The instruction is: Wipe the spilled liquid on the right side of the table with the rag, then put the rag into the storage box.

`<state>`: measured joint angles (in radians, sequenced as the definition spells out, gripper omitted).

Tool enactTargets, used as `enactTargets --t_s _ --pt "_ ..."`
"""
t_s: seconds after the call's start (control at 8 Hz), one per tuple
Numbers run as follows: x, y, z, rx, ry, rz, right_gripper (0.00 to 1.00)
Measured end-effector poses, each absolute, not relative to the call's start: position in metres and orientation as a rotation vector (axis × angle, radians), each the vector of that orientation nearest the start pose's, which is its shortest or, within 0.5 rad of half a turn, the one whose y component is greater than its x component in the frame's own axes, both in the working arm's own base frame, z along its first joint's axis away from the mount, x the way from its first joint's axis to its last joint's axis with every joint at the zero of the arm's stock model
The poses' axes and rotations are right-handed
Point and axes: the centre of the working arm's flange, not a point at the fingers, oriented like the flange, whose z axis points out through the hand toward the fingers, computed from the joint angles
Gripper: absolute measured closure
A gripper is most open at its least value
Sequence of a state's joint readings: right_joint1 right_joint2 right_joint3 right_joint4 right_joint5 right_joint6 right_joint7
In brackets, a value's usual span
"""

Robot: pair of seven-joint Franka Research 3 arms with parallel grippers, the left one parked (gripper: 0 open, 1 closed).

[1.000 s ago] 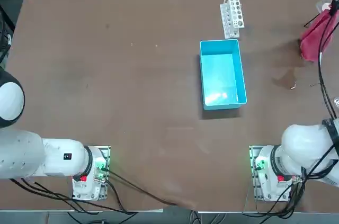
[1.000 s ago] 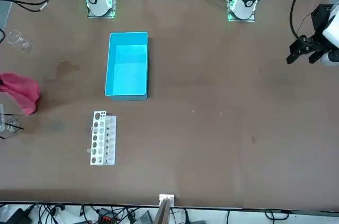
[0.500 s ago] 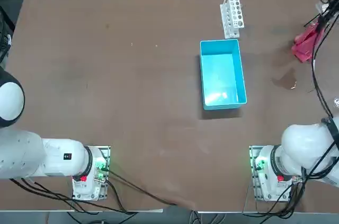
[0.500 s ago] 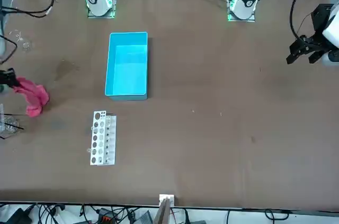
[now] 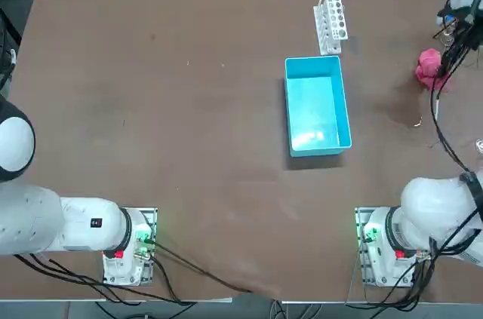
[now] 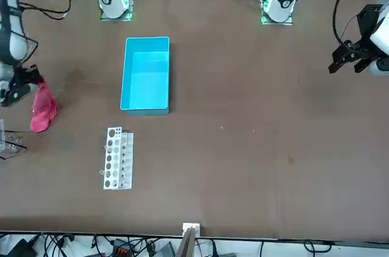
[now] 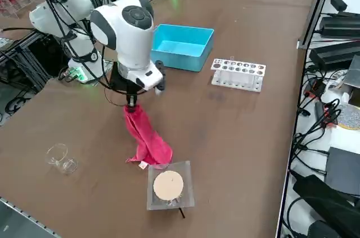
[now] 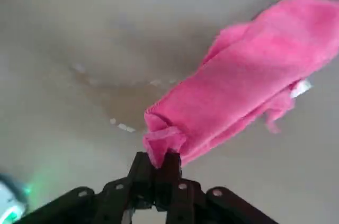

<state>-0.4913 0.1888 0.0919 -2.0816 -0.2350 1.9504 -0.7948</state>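
Note:
My right gripper [image 7: 131, 102] is shut on the top corner of the pink-red rag [image 7: 147, 139], above the right side of the table [image 5: 189, 108]. The rag [image 5: 430, 69] hangs down from the fingers, and its lower end rests on the tabletop. In the wrist view the rag [image 8: 249, 97] trails away from the closed fingertips [image 8: 156, 167], with the spilled liquid [image 8: 122, 97] as a glossy wet patch on the table below it. The spilled liquid [image 5: 406, 114] lies a little nearer the robot than the rag. The light-blue storage box [image 5: 317, 105] stands empty to the left of both.
A white test-tube rack [image 5: 330, 19] lies beyond the storage box. Near the table's right edge are a clear square dish with a round tan disc [image 7: 169, 186] next to the rag's end, and a small glass [image 7: 61, 158]. Cables hang from the arm.
The right gripper has come in from the right edge over the table, carrying the rag leftward. The rag now hangs narrower and nearer the spill.

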Motion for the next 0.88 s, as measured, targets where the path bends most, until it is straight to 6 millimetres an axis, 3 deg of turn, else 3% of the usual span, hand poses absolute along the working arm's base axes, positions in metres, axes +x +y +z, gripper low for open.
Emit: enactTargets --t_s 0.38,0.88 --pt "0.428 -0.189 0.279 -2.899 -0.680 0.700 0.98" --pt "0.389 -0.134 0.254 -2.803 -0.630 0.702 0.98"
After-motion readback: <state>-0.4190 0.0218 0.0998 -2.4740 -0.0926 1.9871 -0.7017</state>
